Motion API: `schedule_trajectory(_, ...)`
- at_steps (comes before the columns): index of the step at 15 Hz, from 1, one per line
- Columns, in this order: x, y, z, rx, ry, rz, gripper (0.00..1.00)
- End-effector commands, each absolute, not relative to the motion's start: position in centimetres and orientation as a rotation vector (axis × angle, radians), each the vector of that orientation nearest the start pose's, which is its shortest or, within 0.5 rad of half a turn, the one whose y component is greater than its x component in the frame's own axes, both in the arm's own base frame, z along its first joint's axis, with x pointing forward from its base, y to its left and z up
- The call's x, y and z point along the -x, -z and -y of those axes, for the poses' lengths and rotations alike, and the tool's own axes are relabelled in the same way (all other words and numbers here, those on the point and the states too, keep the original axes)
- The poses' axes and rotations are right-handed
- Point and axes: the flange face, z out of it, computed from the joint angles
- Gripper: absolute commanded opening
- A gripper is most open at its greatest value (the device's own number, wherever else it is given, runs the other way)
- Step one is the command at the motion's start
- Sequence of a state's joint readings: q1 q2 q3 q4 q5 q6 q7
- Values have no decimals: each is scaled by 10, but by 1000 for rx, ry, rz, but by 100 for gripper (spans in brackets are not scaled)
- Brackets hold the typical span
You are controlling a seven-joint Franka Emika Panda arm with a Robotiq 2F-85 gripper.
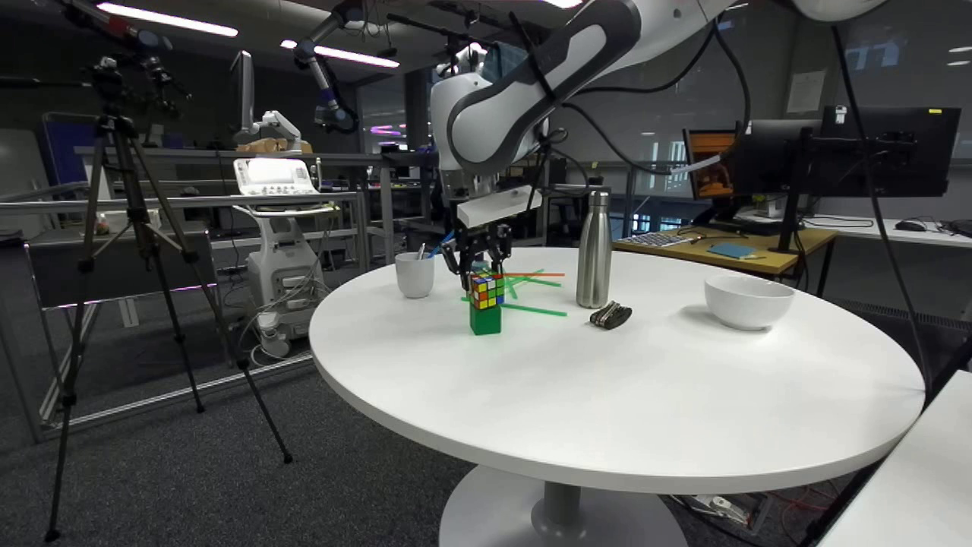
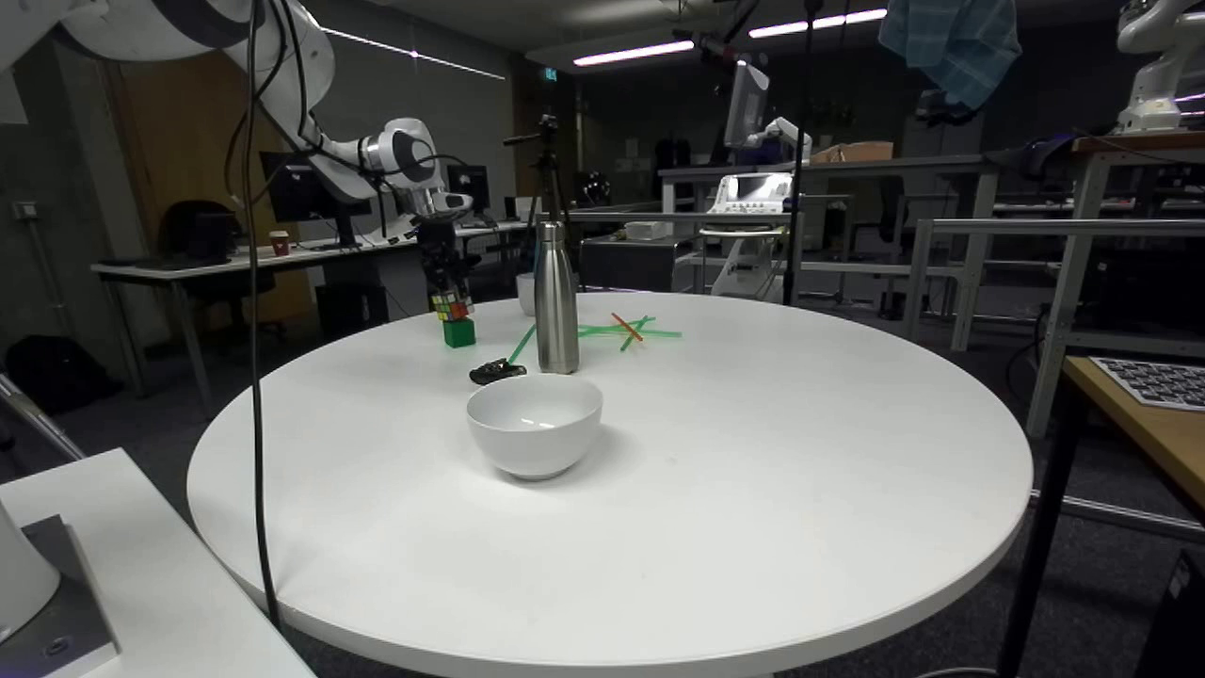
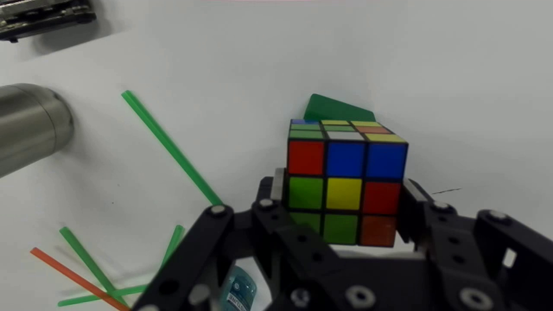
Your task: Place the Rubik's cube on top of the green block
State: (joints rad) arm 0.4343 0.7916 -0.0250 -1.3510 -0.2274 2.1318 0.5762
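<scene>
Gripper (image 3: 345,188) clamped on Rubik's cube (image 1: 487,291), roughly over green block (image 1: 485,320), contact unclear; grasp done, release apparently left.

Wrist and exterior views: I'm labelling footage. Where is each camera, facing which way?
In an exterior view: beside and above the round table, facing the gripper; arm at top.
In an exterior view: also beside and above, white bowl nearest, facing across; arm, gripper and probably base at left.
Wrist view: on the arm, looking down past the fingers at the Rubik's cube; gripper only.
Both exterior views share the bowl, bottle and green block.
</scene>
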Motion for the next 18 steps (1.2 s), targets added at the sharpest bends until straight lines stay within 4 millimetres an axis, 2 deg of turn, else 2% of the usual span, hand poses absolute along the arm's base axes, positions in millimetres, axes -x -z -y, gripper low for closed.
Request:
schedule_trajectory(1,-687,-256,-290,3362,154,-80,34)
schedule_trajectory(8,-687,-255,-288,3362,155,-85,34)
schedule_trajectory(10,-687,-256,-287,3362,154,-87,73)
schedule_trajectory(11,-687,-256,-287,3362,154,-88,74)
schedule_trajectory(12,-688,-256,-287,3361,154,-91,83)
schedule_trajectory(14,-688,-256,-286,3361,154,-94,92)
schedule_trajectory(15,-688,-256,-286,3361,154,-95,92)
schedule_trajectory(17,-688,-257,-285,3361,154,-95,100)
schedule_trajectory(18,-688,-257,-285,3362,155,-97,98)
